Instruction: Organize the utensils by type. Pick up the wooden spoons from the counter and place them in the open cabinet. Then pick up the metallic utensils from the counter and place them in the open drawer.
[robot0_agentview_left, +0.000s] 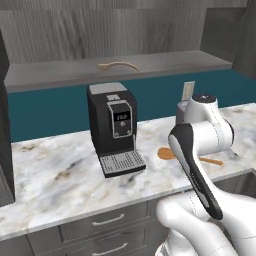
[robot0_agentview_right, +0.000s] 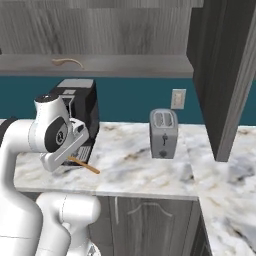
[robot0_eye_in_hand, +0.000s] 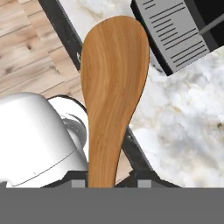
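My gripper (robot0_eye_in_hand: 109, 183) is shut on a wooden spoon (robot0_eye_in_hand: 114, 83), gripping its orange-brown neck, with the oval bowl pointing away from the hand. The spoon (robot0_agentview_left: 165, 153) hangs just above the marble counter (robot0_agentview_left: 55, 165) near its front edge, right of the coffee machine. In the right base view its slim handle (robot0_agentview_right: 86, 166) sticks out below the gripper (robot0_agentview_right: 70, 158). A second wooden spoon (robot0_agentview_left: 117, 65) (robot0_agentview_right: 67, 62) lies on the open cabinet's grey shelf (robot0_agentview_left: 170, 62). A closed cabinet front shows partly behind my arm at the lower right. The metallic utensils are out of view.
A black coffee machine (robot0_agentview_left: 113, 125) (robot0_agentview_right: 84, 100) stands on the counter beside the held spoon. A silver toaster (robot0_agentview_right: 163, 132) sits against the teal wall further right. A tall dark cabinet side (robot0_agentview_right: 225, 75) closes off the right end. Closed drawer fronts (robot0_agentview_left: 107, 220) run below the counter.
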